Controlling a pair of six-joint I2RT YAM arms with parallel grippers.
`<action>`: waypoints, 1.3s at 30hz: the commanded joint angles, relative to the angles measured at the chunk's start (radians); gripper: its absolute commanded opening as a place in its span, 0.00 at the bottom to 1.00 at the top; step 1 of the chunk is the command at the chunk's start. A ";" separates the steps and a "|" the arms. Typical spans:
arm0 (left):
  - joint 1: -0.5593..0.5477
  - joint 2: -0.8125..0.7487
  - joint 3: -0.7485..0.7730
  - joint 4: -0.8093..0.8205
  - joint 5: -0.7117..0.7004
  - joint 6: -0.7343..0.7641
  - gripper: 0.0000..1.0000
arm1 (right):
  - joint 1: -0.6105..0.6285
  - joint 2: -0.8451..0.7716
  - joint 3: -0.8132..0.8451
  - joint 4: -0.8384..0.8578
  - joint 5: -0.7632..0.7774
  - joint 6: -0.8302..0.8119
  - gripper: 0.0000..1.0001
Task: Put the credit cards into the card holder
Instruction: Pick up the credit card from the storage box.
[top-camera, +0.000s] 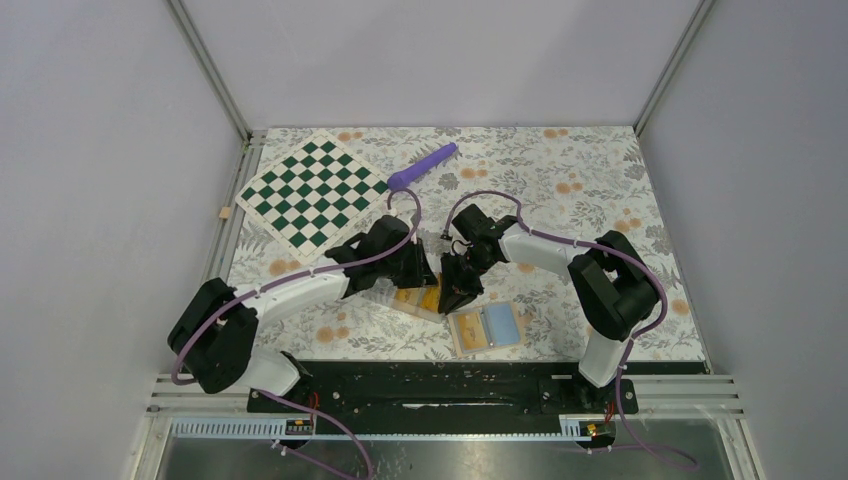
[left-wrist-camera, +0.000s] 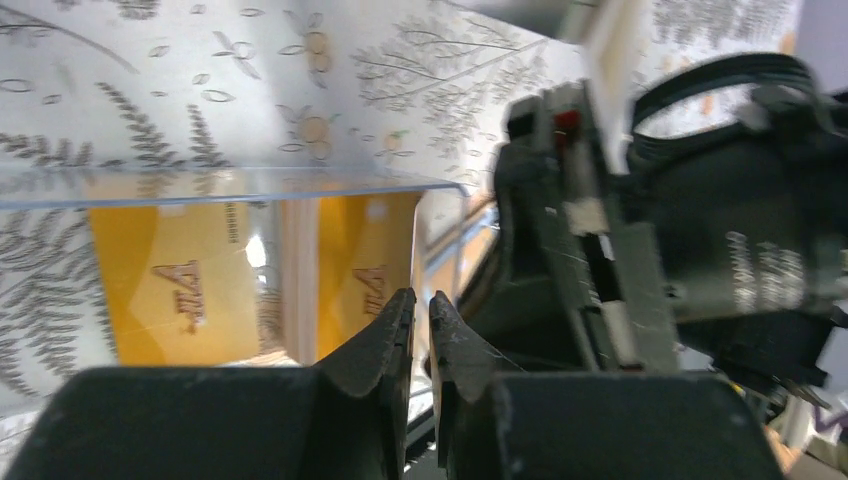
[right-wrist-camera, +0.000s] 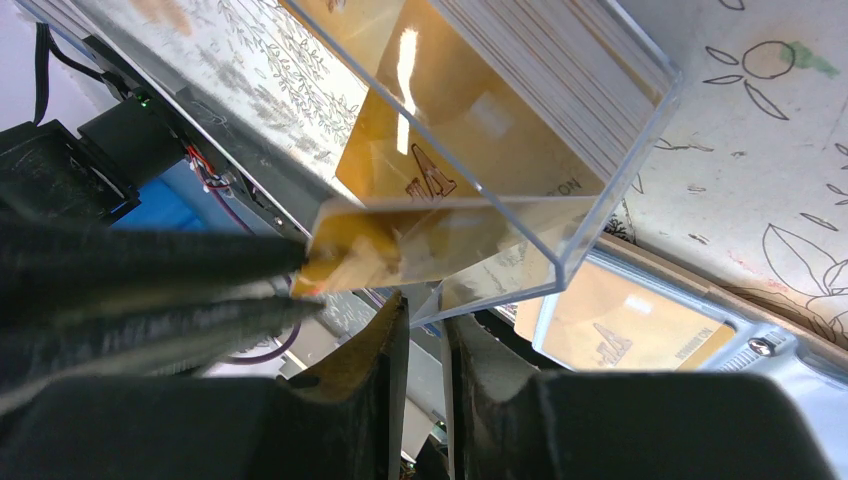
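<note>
Two grippers meet at the case (right-wrist-camera: 560, 235) on your table (top-camera: 600, 180): your right gripper (right-wrist-camera: 424, 315) pinches the clear wall in narrow jaws, while your left gripper (left-wrist-camera: 421, 305) shows only a slit between its tips at the edge of one card (right-wrist-camera: 350, 250). Whether it holds that card, you cannot tell. Orange cards (top-camera: 415, 298) sit in the case. The holder (top-camera: 487, 328) lies open just beside it, near the front edge.

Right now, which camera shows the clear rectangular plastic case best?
Right wrist: the clear plastic case sits large and close, yellow-orange cards inside. Left wrist shows just one wall; top external, only a small glimpse.
</note>
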 joint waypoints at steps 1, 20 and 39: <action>-0.018 -0.029 -0.009 0.079 0.143 -0.026 0.12 | 0.016 0.010 0.009 0.048 0.009 -0.025 0.23; -0.018 0.076 0.006 -0.027 0.121 0.038 0.11 | 0.015 -0.031 0.015 0.024 0.034 -0.048 0.26; -0.018 0.082 -0.026 0.078 0.211 0.018 0.22 | 0.013 -0.077 0.001 0.047 0.047 -0.053 0.28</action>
